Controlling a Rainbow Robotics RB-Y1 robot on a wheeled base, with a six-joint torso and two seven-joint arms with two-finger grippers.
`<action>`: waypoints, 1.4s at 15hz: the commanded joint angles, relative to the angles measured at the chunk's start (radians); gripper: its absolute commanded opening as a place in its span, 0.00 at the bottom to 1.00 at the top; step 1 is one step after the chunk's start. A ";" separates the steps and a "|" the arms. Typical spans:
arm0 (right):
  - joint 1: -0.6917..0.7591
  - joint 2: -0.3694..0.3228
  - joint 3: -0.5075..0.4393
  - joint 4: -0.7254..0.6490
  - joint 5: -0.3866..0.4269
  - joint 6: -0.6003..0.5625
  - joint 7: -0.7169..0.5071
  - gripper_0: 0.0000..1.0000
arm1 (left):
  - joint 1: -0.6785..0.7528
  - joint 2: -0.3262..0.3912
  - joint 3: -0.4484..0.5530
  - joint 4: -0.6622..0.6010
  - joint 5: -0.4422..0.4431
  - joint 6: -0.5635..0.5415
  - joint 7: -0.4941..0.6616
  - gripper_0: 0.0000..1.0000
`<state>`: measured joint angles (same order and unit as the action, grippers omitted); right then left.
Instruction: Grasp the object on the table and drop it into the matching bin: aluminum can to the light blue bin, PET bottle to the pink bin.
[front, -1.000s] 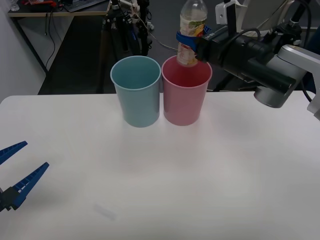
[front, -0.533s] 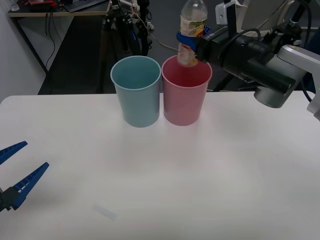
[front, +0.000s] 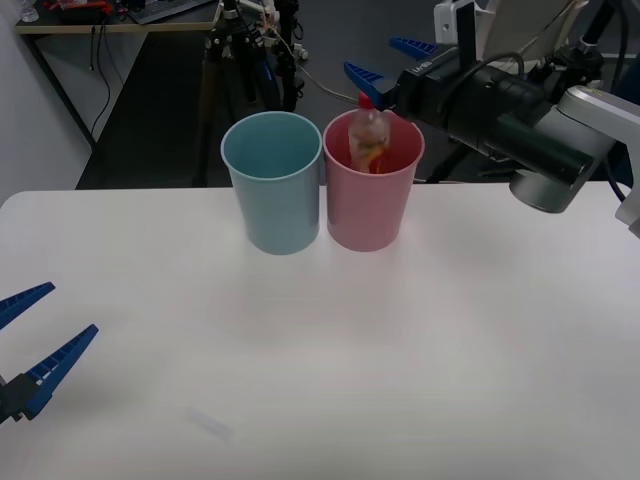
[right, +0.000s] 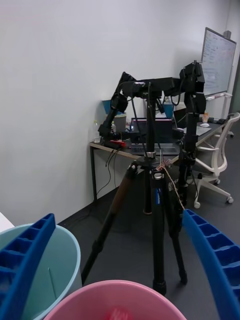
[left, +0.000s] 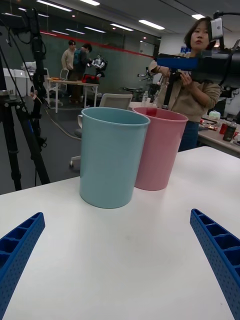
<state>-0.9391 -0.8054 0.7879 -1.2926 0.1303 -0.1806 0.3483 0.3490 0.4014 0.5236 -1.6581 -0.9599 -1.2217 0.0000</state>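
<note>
Front view, left to right: the left gripper (front: 30, 350) hovers well above the table (front: 320, 340) with fingers spread, the light blue bin (front: 272, 182) touches the pink bin (front: 372, 182), where the PET bottle (front: 368, 140) sits blurred inside the rim, and the right gripper (front: 392, 62), arm outstretched, hangs splayed above it.

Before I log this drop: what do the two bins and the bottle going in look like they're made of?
Pink bin and light blue bin: probably molded plastic, smooth, opaque, evenly coloured, slightly glossy, with thin walls. Bottle, inside the pink bin's mouth under the open right hand: likely clear plastic, see-through with a printed label.
</note>
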 joint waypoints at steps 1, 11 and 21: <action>0.002 -0.003 -0.002 0.001 0.000 0.000 0.001 1.00 | 0.000 0.000 0.000 0.000 0.000 0.000 0.000 1.00; 0.003 -0.012 -0.004 -0.008 -0.003 -0.011 0.001 1.00 | 0.000 0.000 0.000 0.000 0.000 0.000 0.000 1.00; 0.184 -0.218 -0.099 -0.324 -0.003 -0.040 -0.130 1.00 | 0.000 0.000 0.000 0.000 0.000 0.000 0.000 1.00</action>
<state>-0.7683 -1.0103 0.6956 -1.5974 0.1218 -0.2141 0.2476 0.3491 0.4014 0.5236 -1.6581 -0.9599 -1.2217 0.0000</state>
